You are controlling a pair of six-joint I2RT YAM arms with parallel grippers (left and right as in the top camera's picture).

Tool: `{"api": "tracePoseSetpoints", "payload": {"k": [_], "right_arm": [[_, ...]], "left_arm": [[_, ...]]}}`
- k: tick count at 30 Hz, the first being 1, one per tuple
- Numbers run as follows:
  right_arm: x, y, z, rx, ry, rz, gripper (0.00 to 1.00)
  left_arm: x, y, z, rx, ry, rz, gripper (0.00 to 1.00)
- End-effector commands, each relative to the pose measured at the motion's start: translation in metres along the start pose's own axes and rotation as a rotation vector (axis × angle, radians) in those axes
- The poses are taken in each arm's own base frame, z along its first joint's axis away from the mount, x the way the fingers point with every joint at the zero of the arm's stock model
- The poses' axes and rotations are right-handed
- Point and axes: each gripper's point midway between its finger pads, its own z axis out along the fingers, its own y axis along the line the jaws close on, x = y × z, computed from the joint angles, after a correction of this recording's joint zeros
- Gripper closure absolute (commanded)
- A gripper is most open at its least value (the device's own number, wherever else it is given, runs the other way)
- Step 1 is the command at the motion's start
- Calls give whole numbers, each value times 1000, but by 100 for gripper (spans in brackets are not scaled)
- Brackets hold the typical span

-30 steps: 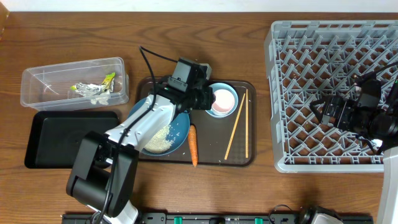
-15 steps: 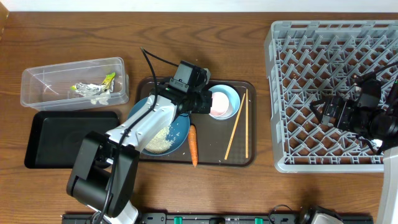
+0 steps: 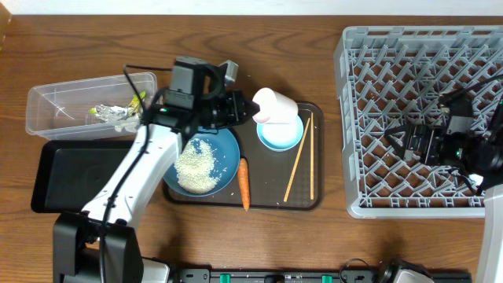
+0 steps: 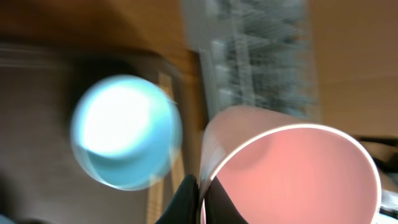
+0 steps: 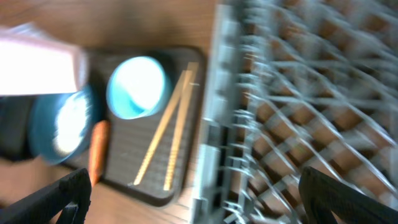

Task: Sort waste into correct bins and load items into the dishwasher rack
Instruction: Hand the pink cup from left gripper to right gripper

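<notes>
My left gripper (image 3: 246,108) is shut on the rim of a white cup with a pink inside (image 3: 273,106), held tilted above the brown tray. The left wrist view shows my fingertips (image 4: 200,198) pinching the cup's rim (image 4: 292,177). A light-blue bowl (image 3: 280,132) stands on the tray below it and shows in the left wrist view (image 4: 124,130). The blue plate (image 3: 224,153) holds a heap of rice (image 3: 196,165). A carrot (image 3: 244,182) and the chopsticks (image 3: 302,157) lie on the tray. My right gripper (image 3: 402,141) is open and empty over the grey rack (image 3: 416,55).
The clear box (image 3: 63,98) at the left holds wrappers (image 3: 118,112). The black tray (image 3: 78,177) lies in front of it. The brown serving tray (image 3: 271,200) lies mid-table. The right wrist view shows the rack (image 5: 311,93), bowl (image 5: 138,86) and chopsticks (image 5: 168,127), with my fingers (image 5: 194,180) wide apart.
My left gripper has lifted the white cup out of the light-blue bowl and drawn back to the left and up. The right arm has barely moved.
</notes>
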Motion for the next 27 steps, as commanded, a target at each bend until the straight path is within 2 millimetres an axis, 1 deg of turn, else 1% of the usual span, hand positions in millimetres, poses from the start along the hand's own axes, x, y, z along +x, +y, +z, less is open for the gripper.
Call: {"api": "tracePoseSetpoints", "payload": {"k": [1, 5, 8, 12, 16, 20, 24, 25, 27], "right_arm": [[-4, 54, 7, -312, -44, -230, 1], [1, 93, 12, -529, -83, -409, 1], [6, 115, 19, -637, -80, -496, 1], [14, 136, 33, -719, -42, -561, 1], [17, 161, 41, -804, -48, -640, 1], [19, 178, 49, -844, -60, -721, 1], [14, 189, 52, -862, -86, -759, 1], [12, 191, 52, -863, -90, -759, 2], [11, 193, 54, -859, -89, -755, 9]], "left_arm": [[27, -46, -12, 272, 201, -155, 94], [40, -65, -21, 374, 290, -177, 94], [47, -75, -26, 427, 341, -186, 94], [49, -77, -27, 439, 356, -201, 94], [50, -78, -26, 438, 364, -207, 94], [55, -81, -23, 437, 384, -220, 94], [62, -87, -21, 445, 410, -212, 94], [62, -87, -20, 445, 411, -211, 94], [63, -87, -20, 444, 412, -211, 94]]}}
